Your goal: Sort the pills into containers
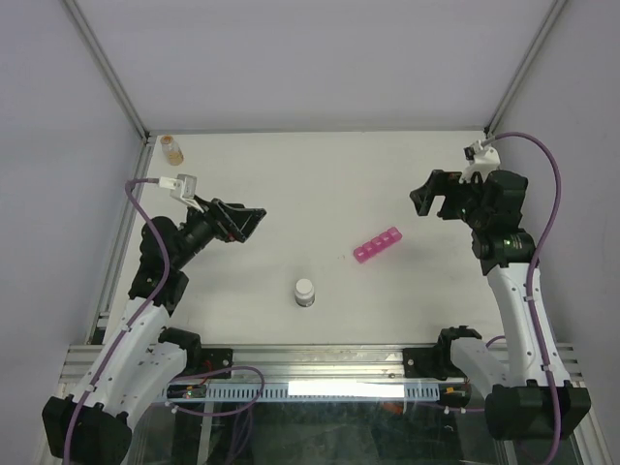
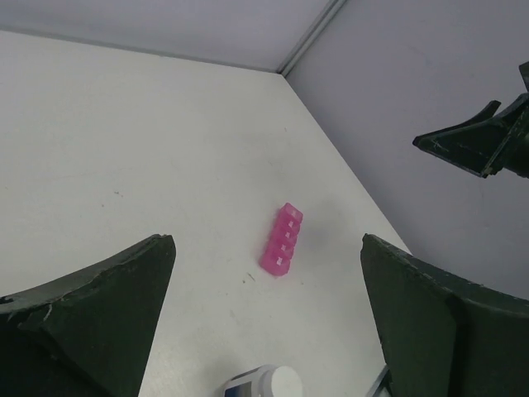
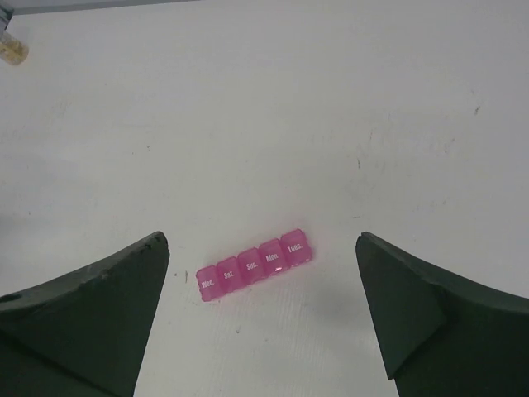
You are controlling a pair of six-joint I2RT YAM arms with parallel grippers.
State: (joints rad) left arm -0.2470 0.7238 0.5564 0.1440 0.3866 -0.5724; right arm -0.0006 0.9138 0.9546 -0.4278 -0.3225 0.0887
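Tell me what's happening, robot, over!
Left fingers open, right fingers open, both empty. Pink organiser untouched, lids shut, pills not visible. White-capped bottle stands apart, nothing blocking.

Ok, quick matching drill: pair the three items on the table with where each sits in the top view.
Things:
1. organiser
2. white-capped bottle
3. amber bottle

Places:
A. far left corner
B. right of centre
C. centre, toward the near edge

Pairs: 1-B; 2-C; 3-A
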